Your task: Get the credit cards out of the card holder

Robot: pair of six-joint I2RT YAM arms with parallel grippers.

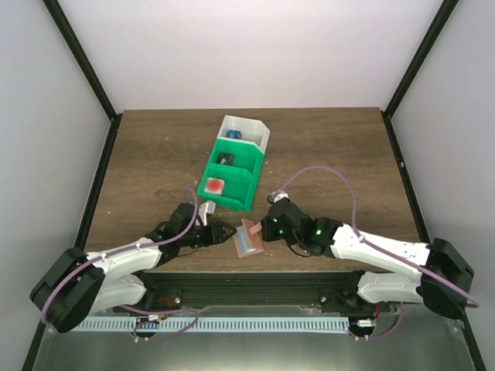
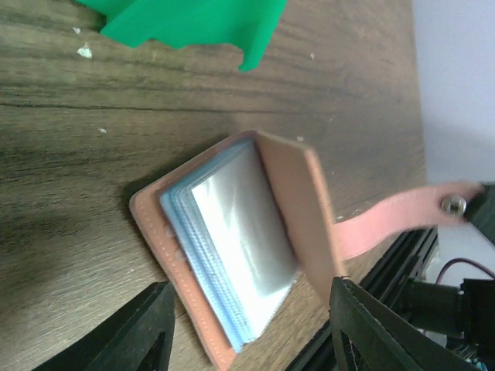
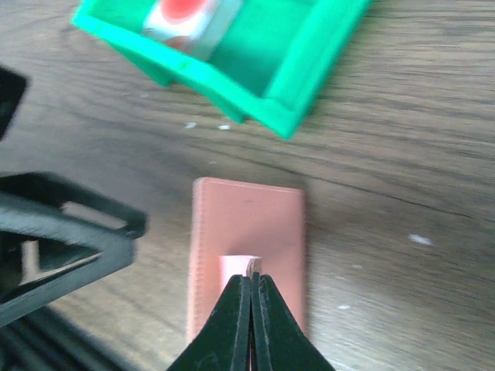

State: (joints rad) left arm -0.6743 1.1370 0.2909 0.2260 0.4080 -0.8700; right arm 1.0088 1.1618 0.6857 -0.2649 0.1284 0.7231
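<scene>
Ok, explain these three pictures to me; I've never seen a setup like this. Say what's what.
These are two robot arms bolted at the near edge of a wooden table. The overhead picture comes from a fixed camera above and behind them; the other two come from cameras on each wrist.

On the table stand a green-and-white bin holding small blocks, and an open salmon-brown card holder showing a stack of clear plastic sleeves.

The left gripper is open, its fingers on either side of the holder. The right gripper is pinched shut on the holder's pink strap, pulling the flap open.
</scene>
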